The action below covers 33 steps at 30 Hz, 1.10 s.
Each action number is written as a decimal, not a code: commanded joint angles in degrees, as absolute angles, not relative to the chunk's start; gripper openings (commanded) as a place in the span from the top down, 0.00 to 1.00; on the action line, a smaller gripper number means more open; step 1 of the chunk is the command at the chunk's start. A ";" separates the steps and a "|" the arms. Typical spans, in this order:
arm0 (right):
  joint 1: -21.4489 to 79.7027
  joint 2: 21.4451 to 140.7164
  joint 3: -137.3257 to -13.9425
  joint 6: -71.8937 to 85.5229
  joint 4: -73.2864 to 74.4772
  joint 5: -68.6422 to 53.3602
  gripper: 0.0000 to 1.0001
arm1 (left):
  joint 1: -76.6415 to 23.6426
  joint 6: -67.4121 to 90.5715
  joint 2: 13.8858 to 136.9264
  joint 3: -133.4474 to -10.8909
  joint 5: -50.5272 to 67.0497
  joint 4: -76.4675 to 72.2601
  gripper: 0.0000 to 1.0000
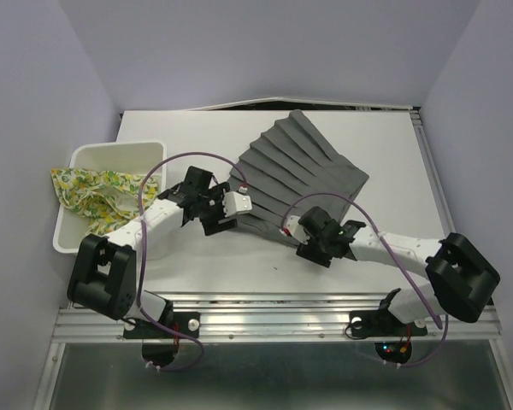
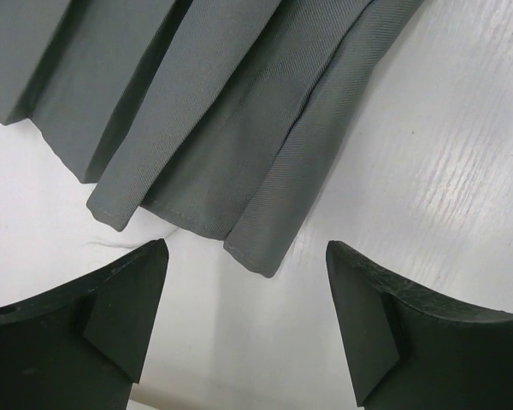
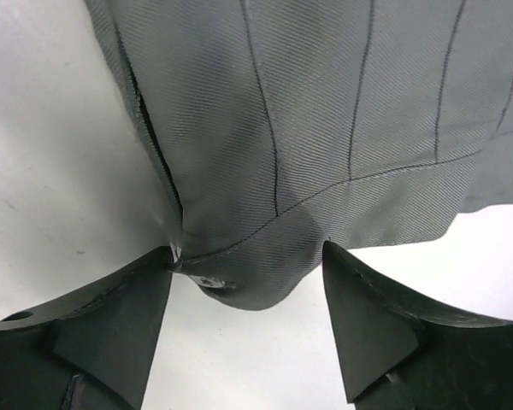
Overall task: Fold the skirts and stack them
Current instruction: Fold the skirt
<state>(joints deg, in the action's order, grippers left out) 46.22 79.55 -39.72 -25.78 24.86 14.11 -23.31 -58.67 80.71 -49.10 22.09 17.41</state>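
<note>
The grey pleated skirt (image 1: 299,175) lies fanned out on the white table, its narrow waist end toward the arms. My left gripper (image 1: 231,209) is open just short of the skirt's left edge; in the left wrist view a pleat corner (image 2: 252,248) reaches in between the spread fingers of the left gripper (image 2: 246,248). My right gripper (image 1: 303,224) is open at the waist end. In the right wrist view the waistband corner (image 3: 248,282) bulges between the wide fingertips of the right gripper (image 3: 247,249). The lemon-print skirt (image 1: 94,192) lies crumpled in the basket.
A white plastic basket (image 1: 111,149) stands at the table's left edge, beside the left arm. Purple cables loop over both arms. Bare table (image 1: 385,145) shows right of the skirt and in front of it.
</note>
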 commanded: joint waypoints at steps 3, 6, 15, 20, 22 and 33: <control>46.67 79.19 -39.37 -20.40 27.68 19.86 0.21 | -22.41 -59.76 80.68 -50.63 23.55 18.37 0.15; 46.67 77.00 -39.73 -21.52 30.06 21.62 0.21 | -22.24 -59.68 80.86 -50.71 23.82 18.28 0.15; 50.71 76.72 -37.71 -27.59 22.95 18.81 0.30 | -21.62 -59.85 81.30 -51.15 23.64 18.54 0.16; 51.24 79.36 -36.30 -28.83 19.52 16.79 0.49 | -21.62 -68.19 77.27 -46.95 23.12 18.47 0.17; 51.24 80.94 -35.77 -28.65 18.55 16.43 0.65 | -21.71 -71.00 76.82 -46.06 22.68 17.76 0.17; 51.24 77.88 -37.79 -24.88 20.39 13.80 0.99 | -24.78 -78.75 83.84 -45.43 20.65 13.10 0.21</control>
